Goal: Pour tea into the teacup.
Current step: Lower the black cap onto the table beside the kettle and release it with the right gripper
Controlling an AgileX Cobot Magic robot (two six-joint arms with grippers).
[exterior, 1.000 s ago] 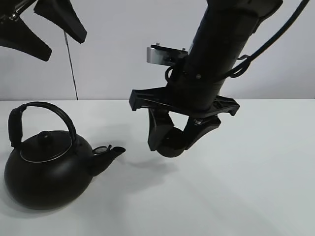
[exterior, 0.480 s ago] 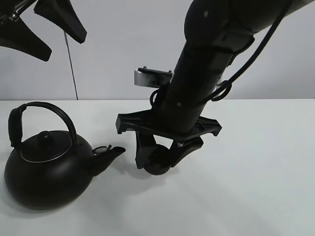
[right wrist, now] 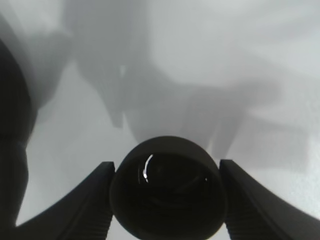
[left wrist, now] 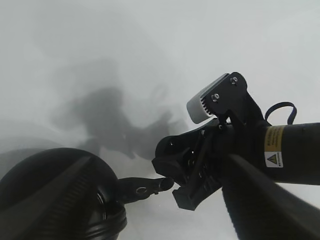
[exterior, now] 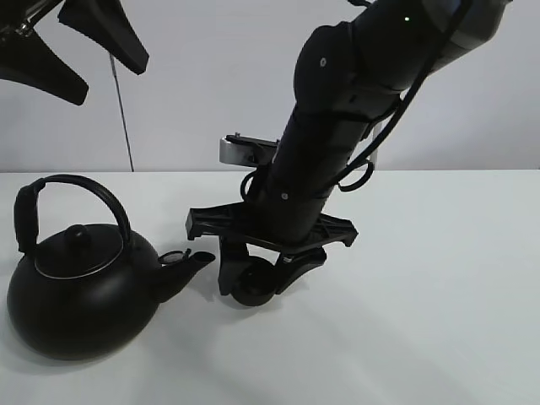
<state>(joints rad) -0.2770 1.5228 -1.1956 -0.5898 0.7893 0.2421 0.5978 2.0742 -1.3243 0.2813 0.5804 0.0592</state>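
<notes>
Now | R fingers [right wrist: 82, 207] clamped on teacup [right wrist: 167, 187] | kettle spout [exterior: 191, 263] just beside | L fingers [exterior: 105, 29] apart, up high

Looks like a robotics lab (a test bench): plain white table [exterior: 439, 321], blank white wall [exterior: 211, 84], black robot arm [exterior: 337, 143].

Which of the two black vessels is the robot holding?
The small handleless teacup, in the jaws of the right gripper; the big kettle with the arched handle stands free.
</notes>
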